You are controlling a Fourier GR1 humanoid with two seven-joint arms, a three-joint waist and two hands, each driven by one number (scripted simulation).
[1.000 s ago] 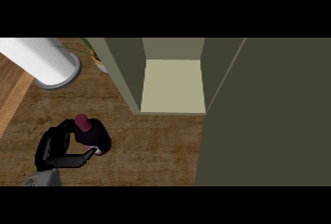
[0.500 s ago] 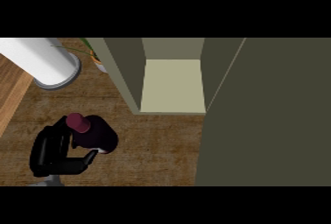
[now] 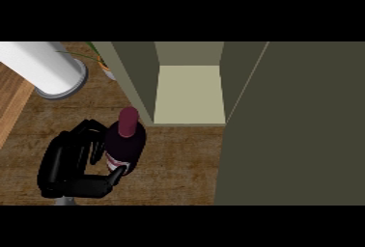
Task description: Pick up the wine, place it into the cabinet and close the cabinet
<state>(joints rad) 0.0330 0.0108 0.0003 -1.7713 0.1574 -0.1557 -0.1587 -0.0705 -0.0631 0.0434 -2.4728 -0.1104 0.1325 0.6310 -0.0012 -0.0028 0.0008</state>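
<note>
An open cabinet (image 3: 189,91) stands on a brown wooden surface (image 3: 178,164), its door (image 3: 292,125) swung wide at right. Just left of its opening, the left robot hand (image 3: 71,166) curls its fingers and thumb around a dark wine bottle (image 3: 126,144), near a white cylinder (image 3: 43,67).

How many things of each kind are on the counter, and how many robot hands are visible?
Wine bottle: 1
White cylinder: 1
Potted plant: 1, mostly hidden
Cabinet: 1, open
Left robot hand: 1, curled round the bottle
Total: 5
</note>
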